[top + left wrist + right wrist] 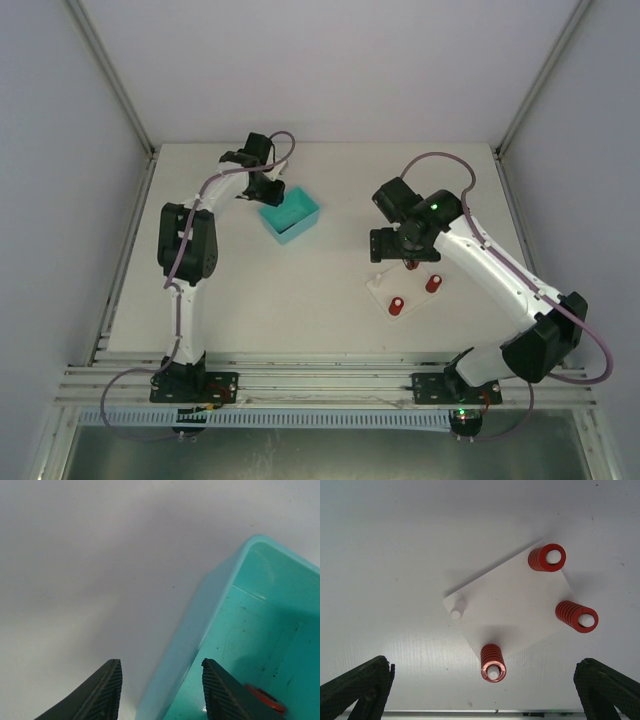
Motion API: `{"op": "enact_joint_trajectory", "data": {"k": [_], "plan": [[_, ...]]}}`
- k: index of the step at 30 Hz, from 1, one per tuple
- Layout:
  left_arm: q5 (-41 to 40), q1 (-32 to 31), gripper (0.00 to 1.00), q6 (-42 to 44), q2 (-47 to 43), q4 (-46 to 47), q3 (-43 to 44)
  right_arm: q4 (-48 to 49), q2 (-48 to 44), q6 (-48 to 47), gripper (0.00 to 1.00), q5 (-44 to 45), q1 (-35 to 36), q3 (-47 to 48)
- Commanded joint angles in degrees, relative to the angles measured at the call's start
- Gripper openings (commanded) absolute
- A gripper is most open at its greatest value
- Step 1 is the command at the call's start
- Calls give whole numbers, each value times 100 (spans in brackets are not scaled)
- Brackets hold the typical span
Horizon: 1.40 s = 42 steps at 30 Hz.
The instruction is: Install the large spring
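The left gripper point(161, 675) is parted and grips nothing. Its fingers point(107, 692) straddle one wall of the teal bin point(200, 615), one over the table point(300, 290) outside and the other over the bin's floor. Whether either pad touches the wall cannot be told. On that floor, partly hidden behind the inner finger, lies a red ring point(267, 700) (it looks like the end of a spring, but its size cannot be judged). If the large spring is anywhere off the plate, this is the only candidate in view.

The right gripper point(484, 666) hangs above the white plate point(520, 605) with its jaws spread wide and nothing between them. The plate lies flat on the table, well apart from the bin and to its right in the top view. It has a peg at each corner. Three of them carry upright red springs: a slim spring point(493, 662) on the corner nearest the gripper, and two wider springs point(547, 557) on the corners beyond. The fourth peg point(456, 611) is bare, a short white stub at the plate's left corner in the right wrist view.

The two arms are well apart, the left reaching to the teal bin and the right bent over the plate.
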Motion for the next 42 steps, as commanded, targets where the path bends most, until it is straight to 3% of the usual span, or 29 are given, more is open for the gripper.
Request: {"op": "enact_joint_trajectory", "data": {"k": [1, 12, 18, 25, 32, 36, 42], "plan": [[416, -7, 46, 46, 68, -150, 40, -166, -103, 18, 100, 140, -35, 115], [140, -108, 17, -212, -246, -143, -439, -137, -90, -79, 100, 140, -96, 81], [-328, -276, 7, -495, -493, 12, -822, -90, -71, -133, 100, 95, -136, 63], [-685, -332, 7, -825, -620, 19, -930, -59, -70, -134, 99, 44, -158, 11], [-826, -330, 23, -978, -897, 230, -1008, -55, -115, -125, 100, 60, -183, -7], [-737, -332, 34, -1131, -1006, 105, -836, -27, -191, -113, 100, 78, -199, -71], [5, -374, 31, -1429, -1166, -3, -638, 12, -311, -57, 100, 60, -219, -193]]}}
